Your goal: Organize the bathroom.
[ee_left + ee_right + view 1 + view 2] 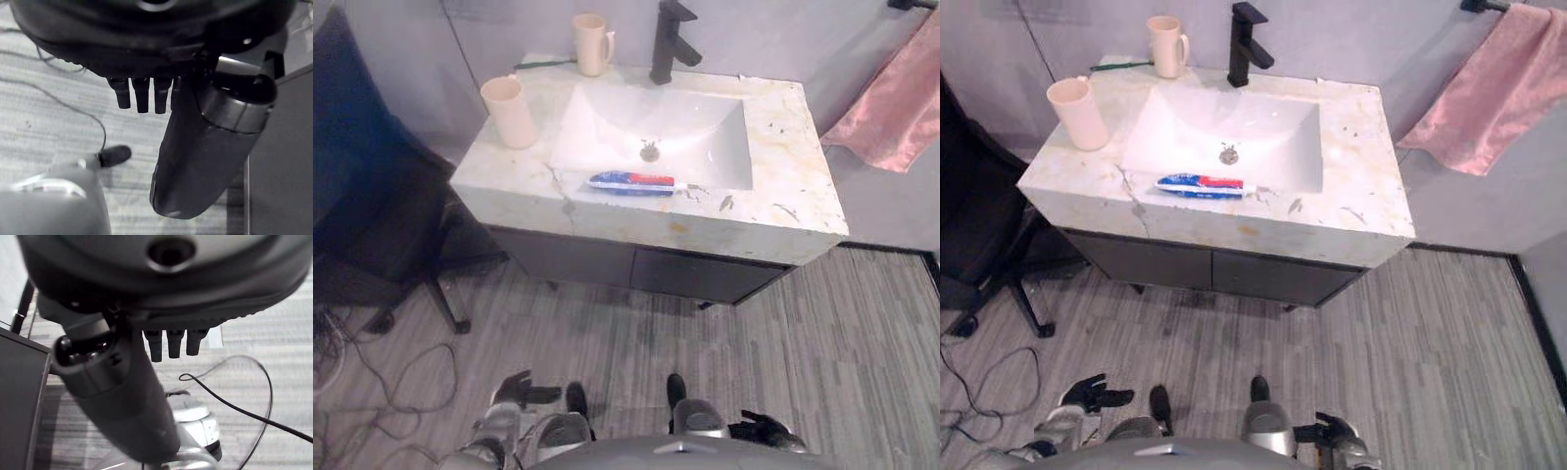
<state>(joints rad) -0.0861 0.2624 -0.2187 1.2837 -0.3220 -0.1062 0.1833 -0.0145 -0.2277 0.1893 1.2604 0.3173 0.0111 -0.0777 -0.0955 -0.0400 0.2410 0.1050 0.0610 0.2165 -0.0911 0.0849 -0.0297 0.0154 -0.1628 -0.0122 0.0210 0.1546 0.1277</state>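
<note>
A red, white and blue toothpaste tube [631, 182] lies on the marble countertop [783, 186] at the front rim of the white sink basin [705, 147]. A beige cup [510, 111] stands at the counter's left. A beige mug [592, 44] stands at the back beside the black faucet [671, 41], with a green toothbrush [545, 65] lying to its left. My left hand [521, 390] hangs low over the floor, far in front of the vanity, open and empty [205, 161]. My right hand [759, 429] hangs likewise, fingers relaxed around nothing [127, 401].
A pink towel [896, 103] hangs from a bar on the back wall, right of the vanity. A black office chair [362, 196] stands left of the vanity, its base near the cabinet corner. Dark cabinet doors [636, 269] sit under the counter. Grey plank floor lies between me and the vanity.
</note>
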